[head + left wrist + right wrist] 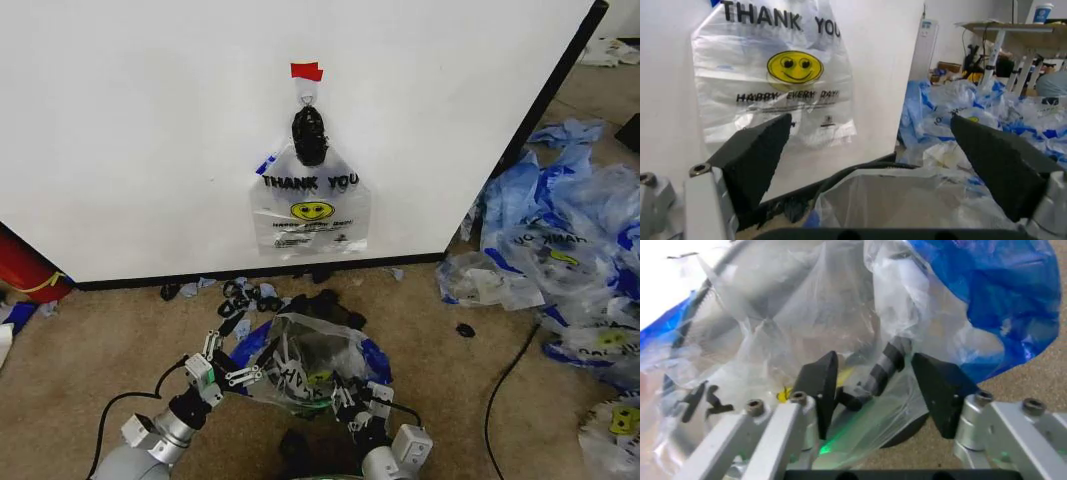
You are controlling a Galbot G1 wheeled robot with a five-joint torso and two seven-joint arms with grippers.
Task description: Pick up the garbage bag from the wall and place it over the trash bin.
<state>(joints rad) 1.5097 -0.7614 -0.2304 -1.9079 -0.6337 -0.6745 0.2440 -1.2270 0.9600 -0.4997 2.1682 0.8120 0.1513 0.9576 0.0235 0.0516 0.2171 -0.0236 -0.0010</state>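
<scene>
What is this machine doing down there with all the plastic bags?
It is lining a trash bin with a garbage bag. The bag is draped over the black mesh bin on the floor. The left gripper sits open at the bag's left edge, and the right gripper is at its right edge, fingers apart with plastic between them. Another bag hangs from a hook on the wall behind.

The garbage bag (pixel 773 75) hanging on the wall (pixel 150 130) reads "THANK YOU" in black capitals above a yellow smiley face, with "HAPPY EVERY DAY!" beneath (the finer print under that is too small to read). It hangs beyond the wide-apart jaws of the left gripper (pixel 873 165).
</scene>
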